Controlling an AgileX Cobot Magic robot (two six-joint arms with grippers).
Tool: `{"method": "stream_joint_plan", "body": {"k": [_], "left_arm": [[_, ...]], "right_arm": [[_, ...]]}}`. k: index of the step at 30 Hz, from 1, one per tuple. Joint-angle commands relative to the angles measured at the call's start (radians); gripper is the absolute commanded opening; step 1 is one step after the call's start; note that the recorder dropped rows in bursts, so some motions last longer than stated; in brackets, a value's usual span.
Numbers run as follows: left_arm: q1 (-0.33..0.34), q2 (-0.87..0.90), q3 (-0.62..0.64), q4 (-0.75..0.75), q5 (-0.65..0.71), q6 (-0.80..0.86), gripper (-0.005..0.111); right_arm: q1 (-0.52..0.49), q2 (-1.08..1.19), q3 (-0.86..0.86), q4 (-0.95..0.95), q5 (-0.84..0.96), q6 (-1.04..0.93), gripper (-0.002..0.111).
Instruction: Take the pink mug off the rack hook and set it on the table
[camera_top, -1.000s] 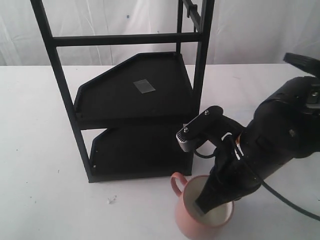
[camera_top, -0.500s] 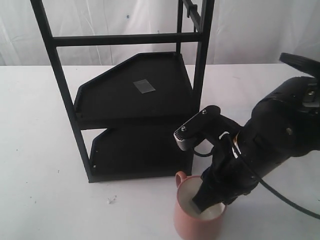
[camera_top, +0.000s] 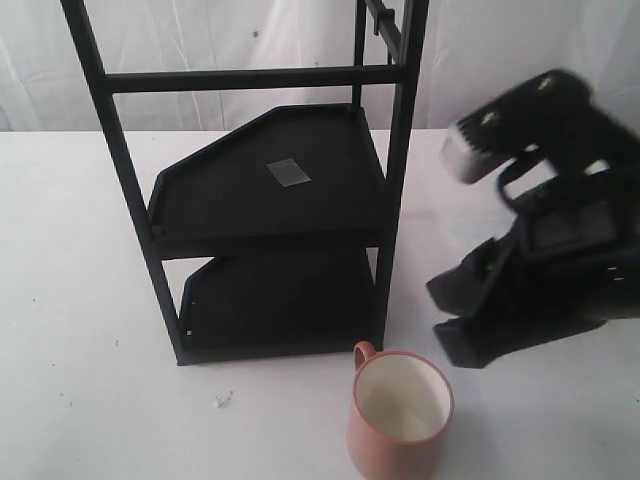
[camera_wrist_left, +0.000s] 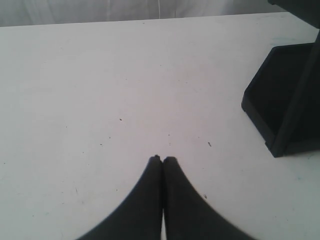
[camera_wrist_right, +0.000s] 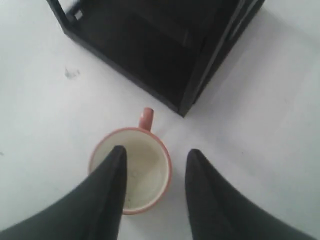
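Note:
The pink mug (camera_top: 398, 418) stands upright on the white table (camera_top: 80, 300), just in front of the rack's (camera_top: 400, 160) right front post, handle toward the rack. My right gripper (camera_top: 450, 315) hangs open above and to the right of it, touching nothing. In the right wrist view the mug (camera_wrist_right: 145, 172) lies below the open right gripper (camera_wrist_right: 157, 150), one finger over its cream inside. The rack hook (camera_top: 385, 25) sticks out bare at the top. My left gripper (camera_wrist_left: 163, 159) is shut over bare table (camera_wrist_left: 125, 90).
The rack's upper tray (camera_top: 230, 200) carries a grey tape square (camera_top: 288, 172); a lower tray (camera_top: 270, 310) sits beneath. A small white scrap (camera_top: 224, 400) lies left of the mug. The left wrist view shows a corner of the rack (camera_wrist_left: 285, 100).
My right gripper let go of the mug's rim, opened, and rose up and to the right. The mug stays standing on the table.

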Motion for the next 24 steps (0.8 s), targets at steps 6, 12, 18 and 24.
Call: {"method": "stream_joint_plan", "body": {"k": [6,12,18,24], "left_arm": [[0.002,-0.005,0.003,0.002,-0.004,-0.003,0.0],[0.002,-0.005,0.003,0.002,-0.004,-0.003,0.0],[0.002,-0.005,0.003,0.002,-0.004,-0.003,0.0],[0.002,-0.005,0.003,0.002,-0.004,-0.003,0.0]], "right_arm": [[-0.002,-0.467,0.001,0.068,0.015,0.022,0.0],[-0.002,-0.626,0.001,0.068,0.03,0.022,0.0],[-0.002,-0.658,0.001,0.107,0.032,0.024,0.0],[-0.002,-0.66,0.001,0.105,0.032,0.019,0.0]]}}
